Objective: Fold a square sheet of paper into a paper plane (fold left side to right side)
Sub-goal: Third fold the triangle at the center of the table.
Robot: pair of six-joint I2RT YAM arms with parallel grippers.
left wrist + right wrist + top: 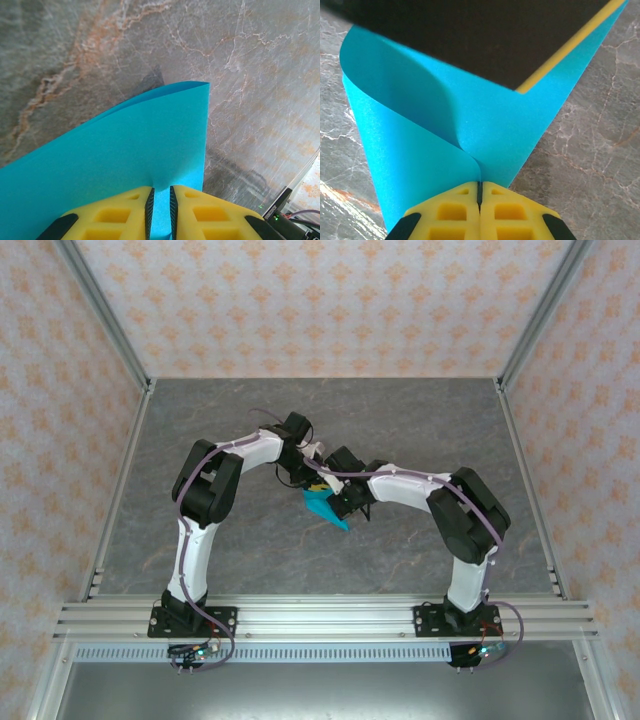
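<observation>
Partly, the left end effector (161, 200) hides the square sheet of paper (420, 125).

Over the middle of the table (200, 420), between the two arms: the square sheet of paper (325, 508). Just behind and left of it, the left gripper (300, 478); just right of it, the right gripper (345, 502), both touching it. From the left wrist, the square sheet of paper (125, 150) loose between the parted fingertips of the left gripper (161, 210), spreading away ahead and to the left. From the right wrist, the square sheet of paper (420, 125) nipped at its near point by the right gripper (479, 192), with the left gripper (495, 35) across its far part. Arm bases on the rail (330, 618) at the table's near edge, well apart, one left, one right
</observation>
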